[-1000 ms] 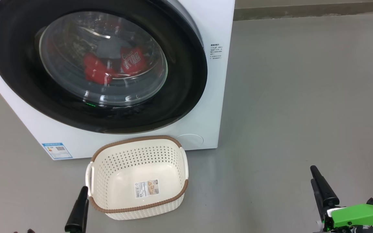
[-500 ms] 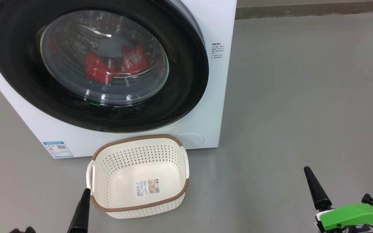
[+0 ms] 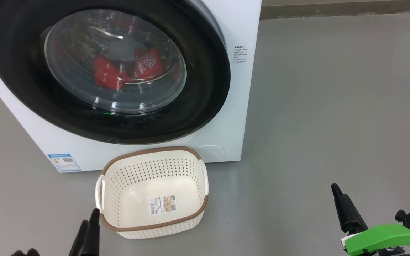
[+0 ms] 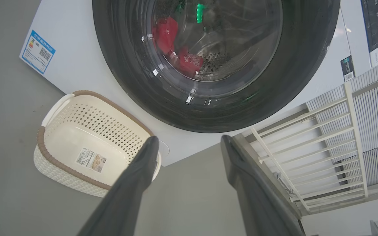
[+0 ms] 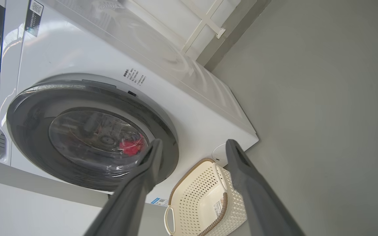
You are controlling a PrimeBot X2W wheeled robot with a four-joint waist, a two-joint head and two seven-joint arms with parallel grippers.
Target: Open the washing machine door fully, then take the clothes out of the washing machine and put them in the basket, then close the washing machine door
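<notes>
Saw the door (image 3: 205, 71) slightly ajar on the washer (image 3: 235, 117), with the red clothes (image 3: 148, 64) behind its glass in the drum. Found the basket (image 3: 153, 227) upright on the floor (image 3: 315, 106), just in front of the washer, same as a second before. Noted the left gripper (image 4: 189, 144) spread wide and gripping nothing, near the basket's left corner, lower in the head view than before. Noted the right gripper (image 5: 192, 146) equally wide, well right of the basket, shifted slightly left and down. Caught a small camera shift too.
</notes>
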